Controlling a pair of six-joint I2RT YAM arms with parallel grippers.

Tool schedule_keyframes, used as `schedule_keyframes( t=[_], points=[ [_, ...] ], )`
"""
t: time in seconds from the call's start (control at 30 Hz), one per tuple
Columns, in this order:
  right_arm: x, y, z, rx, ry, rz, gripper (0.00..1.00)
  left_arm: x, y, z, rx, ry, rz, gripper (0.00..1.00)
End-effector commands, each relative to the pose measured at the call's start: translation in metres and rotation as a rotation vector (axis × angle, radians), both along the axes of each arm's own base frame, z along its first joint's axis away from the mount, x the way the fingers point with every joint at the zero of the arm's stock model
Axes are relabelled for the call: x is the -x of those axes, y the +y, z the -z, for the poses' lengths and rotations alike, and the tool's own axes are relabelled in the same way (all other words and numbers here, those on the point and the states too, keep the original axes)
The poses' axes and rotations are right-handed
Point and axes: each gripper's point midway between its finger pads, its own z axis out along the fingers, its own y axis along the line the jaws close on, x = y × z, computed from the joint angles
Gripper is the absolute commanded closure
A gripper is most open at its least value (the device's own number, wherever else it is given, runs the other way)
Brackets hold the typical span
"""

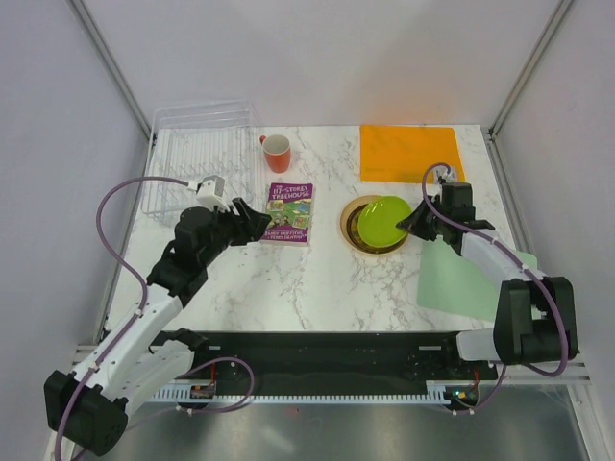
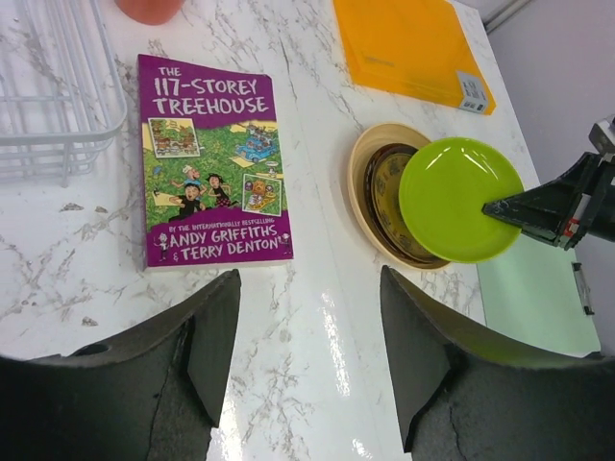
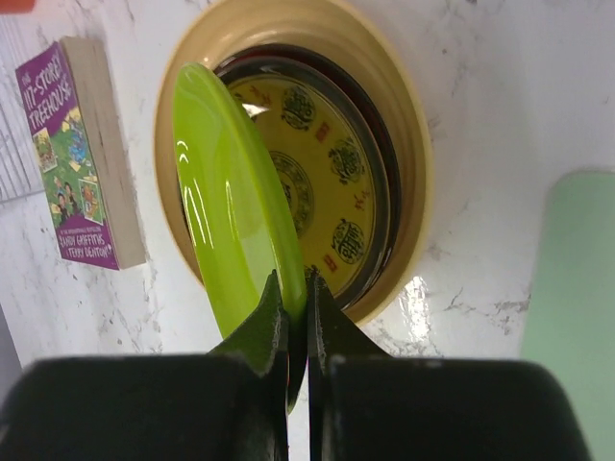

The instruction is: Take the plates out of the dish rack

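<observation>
My right gripper (image 1: 411,223) is shut on the rim of the lime-green plate (image 1: 382,220), holding it tilted just above a stack of plates; it also shows in the right wrist view (image 3: 231,202) and the left wrist view (image 2: 459,199). The stack has the pale-yellow plate (image 3: 404,125) at the bottom, a dark red plate (image 3: 382,192) on it, and the brown-and-yellow patterned plate (image 3: 327,173) on top. The clear dish rack (image 1: 197,154) stands at the back left and holds no plates. My left gripper (image 1: 258,223) is open and empty over the table beside the purple book.
A purple book (image 1: 290,212) lies between rack and plates. An orange-red mug (image 1: 277,152) stands beside the rack. An orange mat (image 1: 408,152) lies at the back right, a pale-green mat (image 1: 461,279) at the right under my right arm.
</observation>
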Motion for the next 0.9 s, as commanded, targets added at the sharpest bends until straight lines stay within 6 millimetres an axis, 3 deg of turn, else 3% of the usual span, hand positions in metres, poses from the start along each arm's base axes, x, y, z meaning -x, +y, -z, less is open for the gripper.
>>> schedule_keyframes(
  t=[0.0,0.27,0.37,0.5,0.57,0.87],
  points=[
    [-0.007,0.003,0.002,-0.062,-0.029,-0.026,1.00,0.005,0.014,0.002,-0.081,-0.021,-0.022,0.33],
    [-0.016,0.018,0.022,-0.142,-0.022,-0.107,0.92,0.007,0.024,0.015,-0.122,0.000,-0.063,0.32],
    [-0.019,0.022,0.027,-0.171,-0.018,-0.125,0.84,0.008,0.025,0.016,-0.126,0.005,-0.065,0.32],
    [-0.022,0.023,0.027,-0.164,-0.030,-0.150,0.47,0.008,0.027,0.018,-0.137,0.006,-0.071,0.32],
    [-0.022,0.020,0.026,-0.143,-0.036,-0.151,0.40,0.007,0.028,0.019,-0.139,0.008,-0.074,0.31],
    [-0.025,0.000,0.012,0.023,-0.071,-0.161,0.33,0.004,0.026,0.025,-0.149,0.030,-0.071,0.31]
  ],
)
